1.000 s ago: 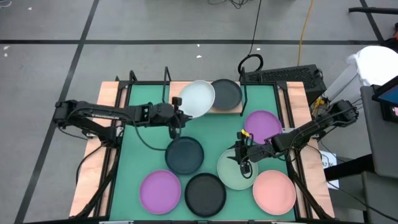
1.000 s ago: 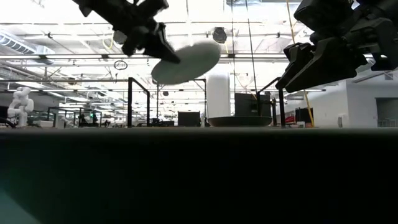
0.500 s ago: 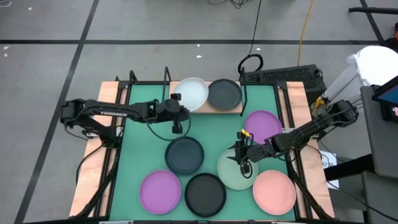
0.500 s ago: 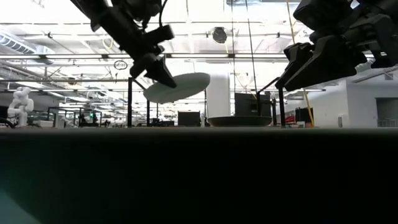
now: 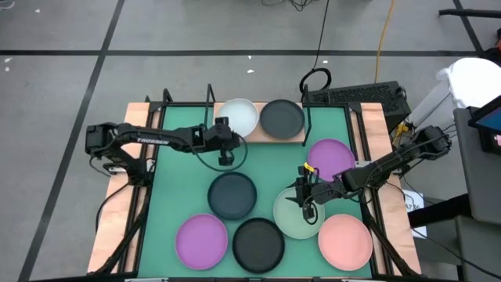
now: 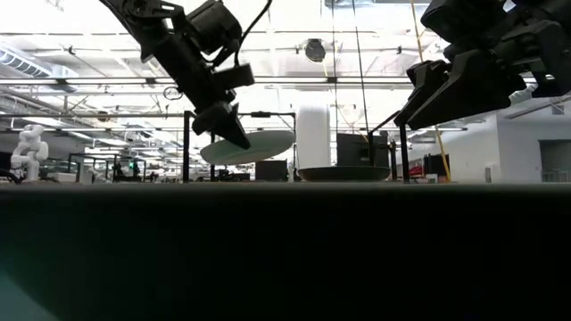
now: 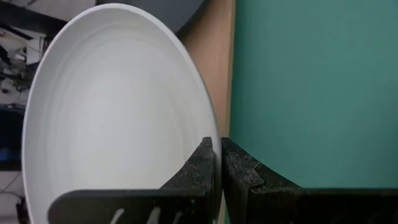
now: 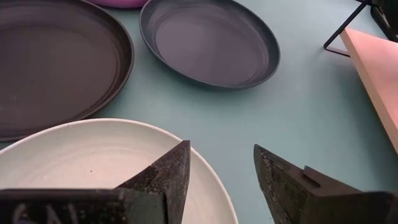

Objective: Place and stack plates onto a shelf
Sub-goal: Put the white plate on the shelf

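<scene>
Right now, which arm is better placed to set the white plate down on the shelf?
The left. Its gripper is shut on the white plate, held over the shelf beside the dark grey plate. The right gripper hovers open over the pale mint plate.

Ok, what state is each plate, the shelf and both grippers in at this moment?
White plate: held by its rim, above the shelf.
Dark grey plate: resting on the shelf.
Shelf: carrying one plate.
Left gripper: shut on white plate.
Right gripper: open, over mint plate.

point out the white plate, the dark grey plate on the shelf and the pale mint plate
white plate [image 5: 239,115], high view, middle of its bowl
dark grey plate [image 5: 282,118], high view, its centre
pale mint plate [image 5: 291,220], high view, bare part left of the right pincer
</scene>
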You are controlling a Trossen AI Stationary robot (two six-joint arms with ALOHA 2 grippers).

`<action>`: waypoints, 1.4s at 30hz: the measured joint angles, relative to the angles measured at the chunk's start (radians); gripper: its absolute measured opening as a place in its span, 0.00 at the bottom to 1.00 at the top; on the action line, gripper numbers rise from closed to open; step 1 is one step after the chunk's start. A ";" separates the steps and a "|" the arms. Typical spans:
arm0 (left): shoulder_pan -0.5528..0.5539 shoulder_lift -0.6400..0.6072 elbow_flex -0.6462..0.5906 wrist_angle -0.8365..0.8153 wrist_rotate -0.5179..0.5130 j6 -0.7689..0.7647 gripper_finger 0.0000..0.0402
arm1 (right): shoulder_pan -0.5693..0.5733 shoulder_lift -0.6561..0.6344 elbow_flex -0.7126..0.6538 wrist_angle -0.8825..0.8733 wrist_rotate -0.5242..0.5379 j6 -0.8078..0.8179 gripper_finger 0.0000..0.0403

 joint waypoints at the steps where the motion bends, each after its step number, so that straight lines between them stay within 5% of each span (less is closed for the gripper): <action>1: 0.004 0.005 0.000 0.001 -0.003 0.000 0.03 | 0.000 0.000 0.000 0.000 0.000 -0.001 0.39; 21: 0.035 0.128 0.000 0.071 -0.001 0.003 0.06 | 0.000 0.000 0.000 0.004 0.000 -0.016 0.39; 42: 0.037 0.130 0.000 0.070 -0.002 -0.019 0.09 | 0.000 0.000 0.000 0.004 0.000 -0.016 0.39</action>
